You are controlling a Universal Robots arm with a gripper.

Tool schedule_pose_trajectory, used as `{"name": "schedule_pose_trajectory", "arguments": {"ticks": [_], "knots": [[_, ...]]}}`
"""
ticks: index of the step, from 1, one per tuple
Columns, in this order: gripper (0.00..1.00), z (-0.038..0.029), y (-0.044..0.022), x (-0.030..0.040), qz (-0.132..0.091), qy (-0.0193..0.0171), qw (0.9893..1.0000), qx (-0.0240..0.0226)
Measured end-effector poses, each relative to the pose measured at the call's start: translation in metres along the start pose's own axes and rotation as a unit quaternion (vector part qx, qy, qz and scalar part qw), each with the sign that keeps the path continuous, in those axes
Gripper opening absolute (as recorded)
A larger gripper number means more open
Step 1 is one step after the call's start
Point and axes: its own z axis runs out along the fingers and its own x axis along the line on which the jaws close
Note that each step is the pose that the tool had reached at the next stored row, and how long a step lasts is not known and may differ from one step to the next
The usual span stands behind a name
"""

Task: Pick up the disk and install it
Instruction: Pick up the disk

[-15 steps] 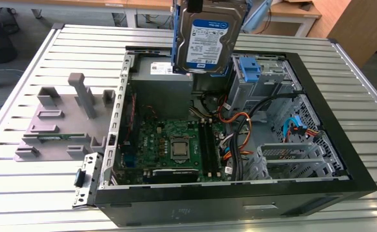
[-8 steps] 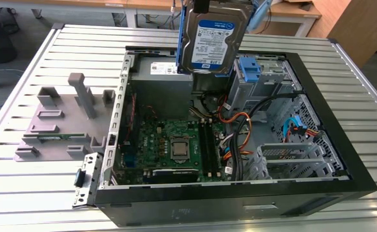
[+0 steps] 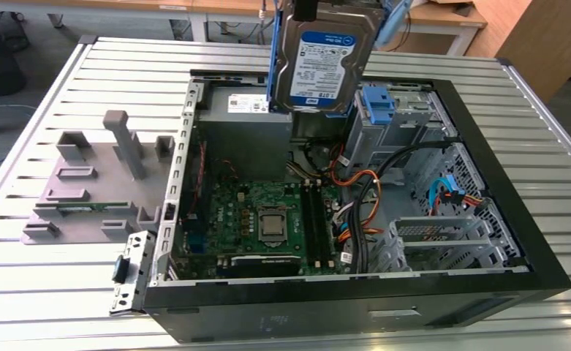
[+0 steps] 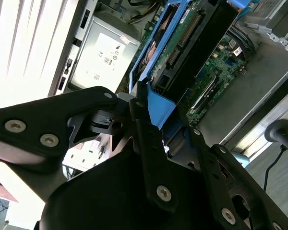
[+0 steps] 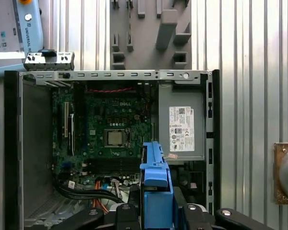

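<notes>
Gripper (image 4: 158, 112) tight on disk (image 3: 322, 62) (above case (image 3: 363, 296))

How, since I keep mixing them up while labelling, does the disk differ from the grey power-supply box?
The disk hangs upright above the open case in the gripper; the power-supply box sits in a corner of the case. The disk is slimmer and smaller than the box. The disk carries a blue-and-white label and blue rails; the box has a white sticker. Both are rectangular metal units.
</notes>
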Motion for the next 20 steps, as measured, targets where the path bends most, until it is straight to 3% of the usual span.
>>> {"name": "schedule_pose_trajectory", "arguments": {"ticks": [20], "knots": [[0.36,-0.0002,-0.0003,0.0257,0.000,0.0002,1.0000,0.0000]]}}
